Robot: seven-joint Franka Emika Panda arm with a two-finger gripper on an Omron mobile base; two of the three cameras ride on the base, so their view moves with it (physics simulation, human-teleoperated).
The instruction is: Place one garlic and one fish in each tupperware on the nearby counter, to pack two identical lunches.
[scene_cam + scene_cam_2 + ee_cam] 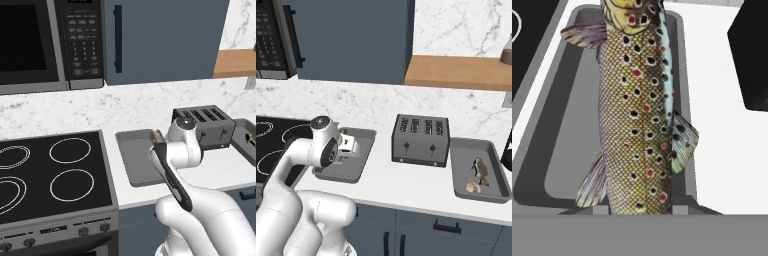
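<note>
Over tupperware (557, 150); gripper (639, 209) clamps fish (637, 110)

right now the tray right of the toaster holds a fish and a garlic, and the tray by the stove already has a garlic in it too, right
Not quite. The tray by the stove has no garlic in it; the pincer holds a fish over it, as the hand view shows. The tray right of the toaster does hold a fish and garlic.

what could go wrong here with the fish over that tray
The fish hangs from the pincer over the left tupperware and looks nearly as long as the tray, so on release its head or tail could land on the rim. This tray also seems to lack garlic, unlike the right tupperware. The toaster stands close by, risking a bump.
</note>
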